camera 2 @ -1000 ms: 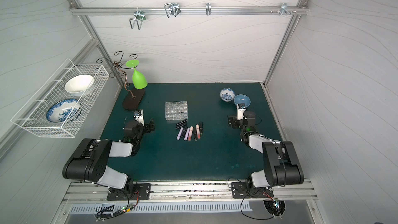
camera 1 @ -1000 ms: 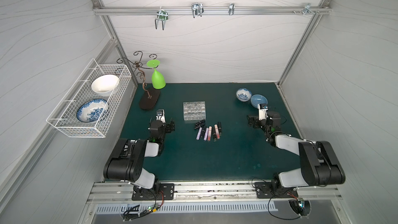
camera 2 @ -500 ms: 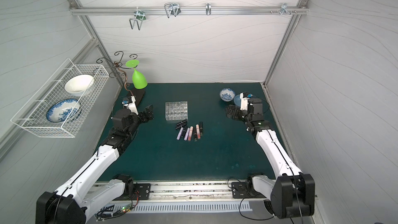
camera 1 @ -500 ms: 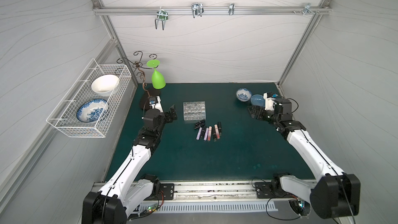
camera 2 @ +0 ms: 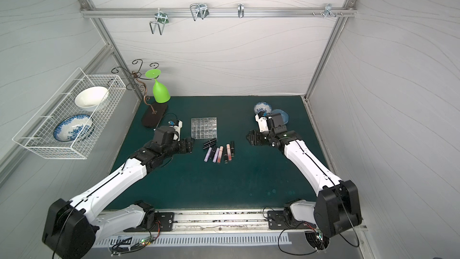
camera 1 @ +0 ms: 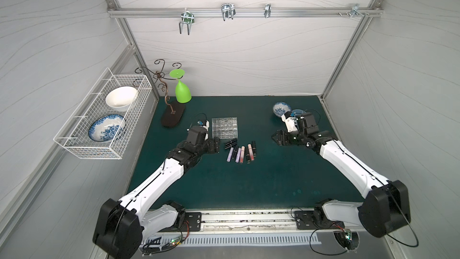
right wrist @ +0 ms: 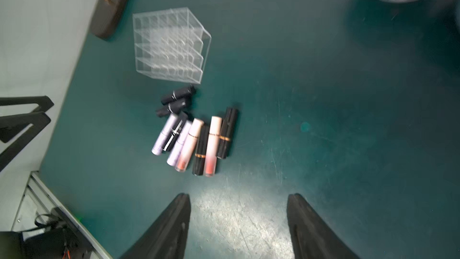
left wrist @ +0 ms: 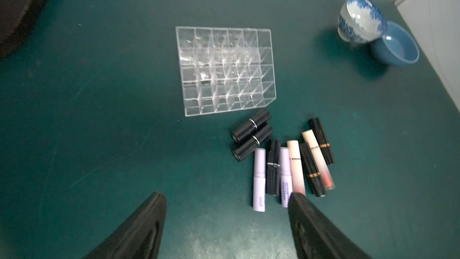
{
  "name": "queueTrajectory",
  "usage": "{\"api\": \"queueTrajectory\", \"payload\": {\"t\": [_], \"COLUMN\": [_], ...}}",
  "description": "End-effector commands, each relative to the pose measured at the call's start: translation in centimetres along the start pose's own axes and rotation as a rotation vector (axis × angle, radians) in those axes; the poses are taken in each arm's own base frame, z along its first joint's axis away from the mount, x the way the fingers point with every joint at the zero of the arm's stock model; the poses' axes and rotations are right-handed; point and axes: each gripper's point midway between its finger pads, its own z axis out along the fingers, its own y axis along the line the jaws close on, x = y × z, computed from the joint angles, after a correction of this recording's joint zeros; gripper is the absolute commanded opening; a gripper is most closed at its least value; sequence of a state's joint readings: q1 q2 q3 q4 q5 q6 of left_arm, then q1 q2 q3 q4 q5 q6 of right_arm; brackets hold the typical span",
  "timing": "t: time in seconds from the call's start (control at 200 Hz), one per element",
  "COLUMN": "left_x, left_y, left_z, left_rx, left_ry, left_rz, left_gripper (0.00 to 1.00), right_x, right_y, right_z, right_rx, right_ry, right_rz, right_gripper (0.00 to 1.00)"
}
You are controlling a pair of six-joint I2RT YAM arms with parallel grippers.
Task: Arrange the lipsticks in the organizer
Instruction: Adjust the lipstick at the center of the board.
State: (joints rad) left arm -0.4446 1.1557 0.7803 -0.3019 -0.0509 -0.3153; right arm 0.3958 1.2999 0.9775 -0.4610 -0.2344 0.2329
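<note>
Acrylic organizer (camera 1: 224,127) on green desk (camera 1: 249,183) | lipsticks (camera 1: 241,150) lying just beside it | left fingers (left wrist: 144,225) apart, gripping nothing | right fingers (right wrist: 171,225) apart, gripping nothing

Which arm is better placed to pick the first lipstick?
Left, probably. In a top view the left claw sits right beside the lipsticks, just below the organizer. The right claw is much farther off on their other side. Both are open and empty.
</note>
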Motion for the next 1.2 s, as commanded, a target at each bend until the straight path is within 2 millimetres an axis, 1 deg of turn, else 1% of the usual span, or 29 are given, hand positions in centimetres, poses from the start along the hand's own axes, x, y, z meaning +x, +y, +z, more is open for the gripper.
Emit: {"api": "queueTrajectory", "payload": {"t": [0.0, 0.075, 0.15, 0.215, 0.26, 0.415, 0.505, 0.58, 0.715, 0.885, 1.036, 1.196], "left_x": [0.6, 0.8, 0.9, 1.0, 1.1, 1.4, 1.4, 1.2, 0.5, -0.3, -1.1, -1.3], "left_y": [-0.6, -1.6, -2.4, -2.9, -3.0, -3.5, -3.5, -3.6, -3.7, -3.6, -3.8, -3.9], "left_z": [0.5, 1.1, 1.4, 1.6, 1.7, 2.0, 2.0, 1.7, 0.7, -0.5, -1.7, -2.2], "left_rx": [-0.023, -0.007, 0.004, 0.003, -0.003, 0.008, 0.008, 0.010, 0.027, 0.034, 0.054, 0.063], "left_ry": [0.072, 0.086, 0.088, 0.090, 0.091, 0.088, 0.083, 0.066, 0.015, -0.051, -0.106, -0.121], "left_rz": [0.030, 0.033, 0.049, 0.064, 0.070, 0.078, 0.081, 0.085, 0.079, 0.071, 0.063, 0.068], "left_gripper": [0.79, 0.76, 0.76, 0.75, 0.75, 0.76, 0.76, 0.76, 0.75, 0.74, 0.71, 0.70], "right_x": [0.4, 1.3, 2.0, 2.7, 3.0, 3.5, 3.3, 3.0, 2.1, 1.7, 1.4, 1.6], "right_y": [0.3, 0.1, 0.5, 0.9, 1.0, 1.8, 2.2, 2.3, 1.7, 1.2, 0.3, 0.0], "right_z": [0.6, 1.9, 3.5, 5.0, 6.1, 9.4, 10.8, 11.7, 13.1, 14.8, 15.9, 16.5], "right_rx": [0.034, 0.051, 0.049, 0.061, 0.078, 0.107, 0.123, 0.132, 0.165, 0.192, 0.221, 0.231], "right_ry": [0.048, 0.095, 0.142, 0.181, 0.206, 0.277, 0.296, 0.300, 0.302, 0.322, 0.337, 0.359], "right_rz": [-0.049, -0.054, -0.063, -0.087, -0.103, -0.143, -0.159, -0.167, -0.185, -0.200, -0.192, -0.190], "right_gripper": [0.65, 0.64, 0.61, 0.54, 0.51, 0.50, 0.50, 0.50, 0.50, 0.47, 0.43, 0.42]}}
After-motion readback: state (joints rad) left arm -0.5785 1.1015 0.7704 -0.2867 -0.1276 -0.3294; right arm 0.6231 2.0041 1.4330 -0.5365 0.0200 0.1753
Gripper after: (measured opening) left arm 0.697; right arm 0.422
